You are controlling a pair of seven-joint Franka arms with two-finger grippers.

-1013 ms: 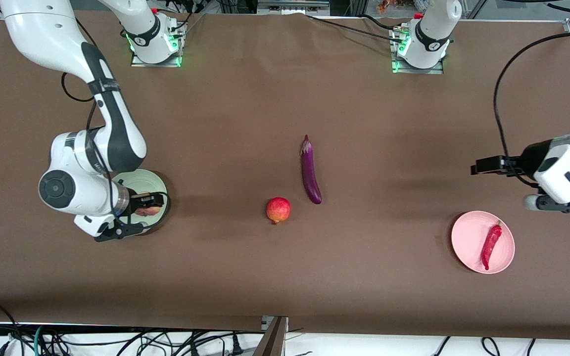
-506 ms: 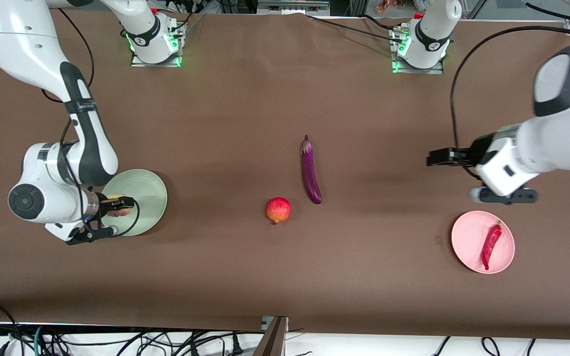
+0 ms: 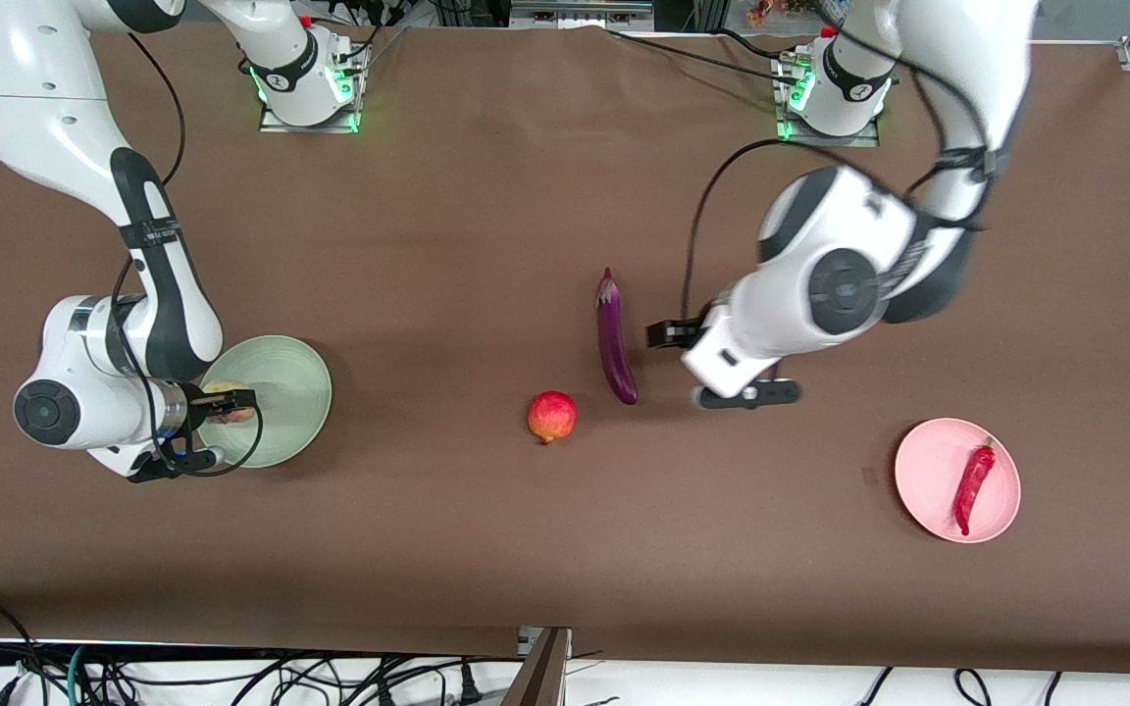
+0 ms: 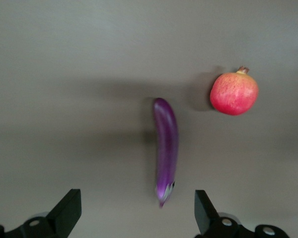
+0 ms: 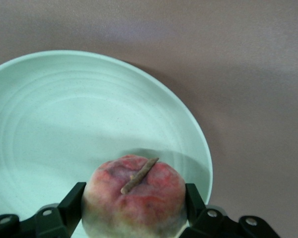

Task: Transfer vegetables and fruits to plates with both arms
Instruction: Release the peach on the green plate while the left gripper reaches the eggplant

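Gripping the peach (image 5: 134, 198) between its jaws, your right gripper (image 3: 231, 404) hangs over the green plate (image 3: 285, 378). Your left gripper (image 4: 138, 213) hovers with jaws spread wide over the table, the eggplant (image 4: 165, 147) lying just ahead of the gap and the red fruit (image 4: 234, 92) farther out. You see the chili (image 3: 973, 485) resting on the pink plate (image 3: 923, 471).
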